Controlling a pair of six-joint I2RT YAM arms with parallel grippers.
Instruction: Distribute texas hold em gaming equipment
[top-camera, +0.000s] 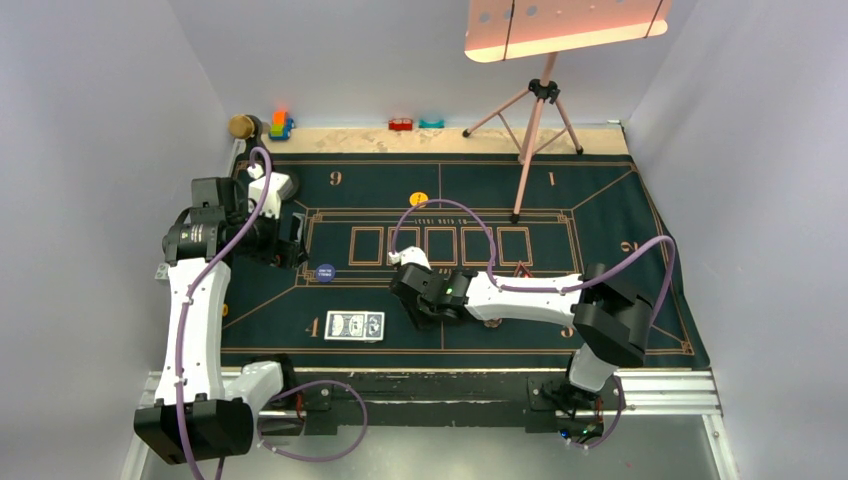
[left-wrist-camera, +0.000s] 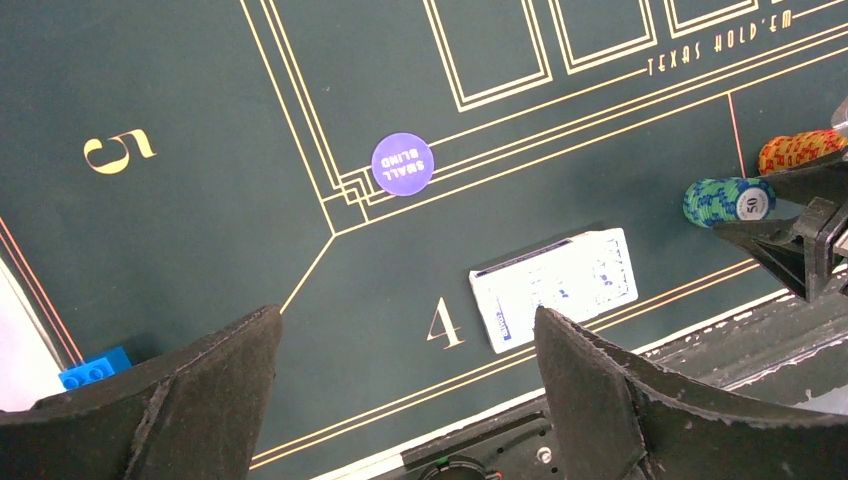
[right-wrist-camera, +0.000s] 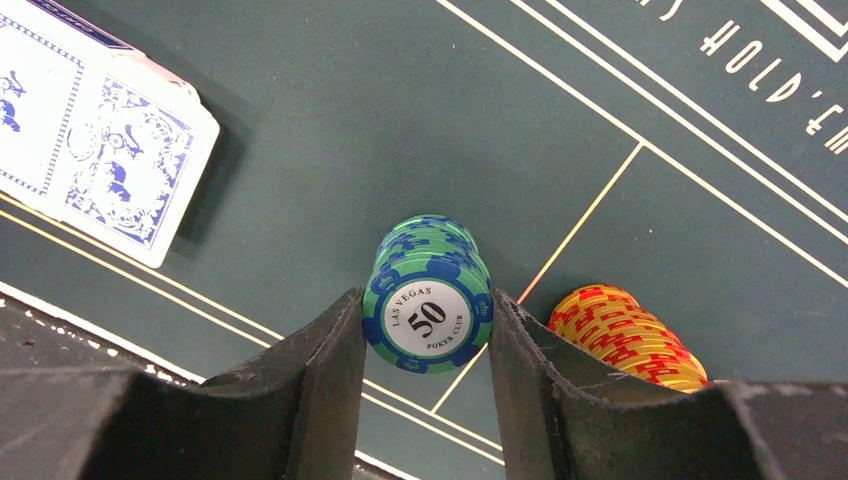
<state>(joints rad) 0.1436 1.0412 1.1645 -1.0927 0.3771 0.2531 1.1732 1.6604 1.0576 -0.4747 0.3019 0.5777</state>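
On the mat (right-wrist-camera: 300, 150) — right gripper (right-wrist-camera: 428, 312) clasps teal chips (right-wrist-camera: 428, 262) | left gripper (left-wrist-camera: 405, 318) spread

The left arm (top-camera: 195, 300) reaches forward along the left side, wrist turned inward. The left gripper (left-wrist-camera: 405, 320) hangs spread wide, nothing between its fingers (left-wrist-camera: 200, 390). The right arm (top-camera: 530, 295) stretches low toward the middle, and the right gripper (right-wrist-camera: 427, 297) is closed in, both pads pressed against a stack of green chips (right-wrist-camera: 428, 262).
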